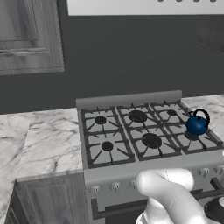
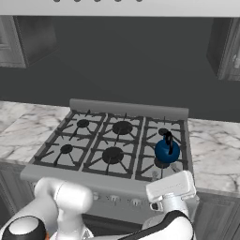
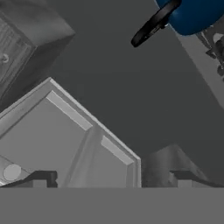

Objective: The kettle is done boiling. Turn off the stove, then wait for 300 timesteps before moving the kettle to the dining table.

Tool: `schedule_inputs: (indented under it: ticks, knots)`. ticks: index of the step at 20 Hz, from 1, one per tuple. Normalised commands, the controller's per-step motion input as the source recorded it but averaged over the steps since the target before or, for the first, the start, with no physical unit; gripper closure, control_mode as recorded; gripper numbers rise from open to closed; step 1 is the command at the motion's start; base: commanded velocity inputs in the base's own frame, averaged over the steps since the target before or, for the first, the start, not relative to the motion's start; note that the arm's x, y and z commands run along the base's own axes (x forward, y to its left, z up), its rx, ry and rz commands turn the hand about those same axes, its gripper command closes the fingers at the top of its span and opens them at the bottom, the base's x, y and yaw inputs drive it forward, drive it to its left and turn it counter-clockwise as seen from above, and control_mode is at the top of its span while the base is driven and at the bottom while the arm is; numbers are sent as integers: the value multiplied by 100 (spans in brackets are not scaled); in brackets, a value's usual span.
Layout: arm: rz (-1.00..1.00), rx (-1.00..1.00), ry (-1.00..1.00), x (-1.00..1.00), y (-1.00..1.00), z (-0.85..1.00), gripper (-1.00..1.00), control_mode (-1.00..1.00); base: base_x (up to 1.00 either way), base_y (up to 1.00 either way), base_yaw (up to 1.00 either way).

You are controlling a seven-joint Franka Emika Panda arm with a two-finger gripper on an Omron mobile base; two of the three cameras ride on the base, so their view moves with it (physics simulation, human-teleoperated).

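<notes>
Your jaws stand wide apart, empty, near the glossy blue round kettle (image 2: 167,151) on the grey steel stove (image 2: 117,140), presumably approaching the knobs.

A dark grey wall (image 1: 131,57) is running behind the marbled counter (image 1: 48,140). Grey wooden wall cabinets (image 1: 28,37) are hanging at the left, and a pale hood (image 1: 144,6) is hanging overhead.

kettle (image 3: 194,15): blue, top right, black handle toward centre | pincer (image 3: 114,178): tips spread wide, nothing between
</notes>
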Motion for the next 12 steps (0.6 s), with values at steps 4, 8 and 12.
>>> schedule_inputs:
  ticks: [4,8,12]
  knots:
    - [0,-36,-17,0,-13,25,-100,-100,0,0,0]
    - [0,-38,-13,0,-7,13,-100,-100,0,0,0]
    - [0,-38,-7,3,-1,1,-100,-100,0,0,0]
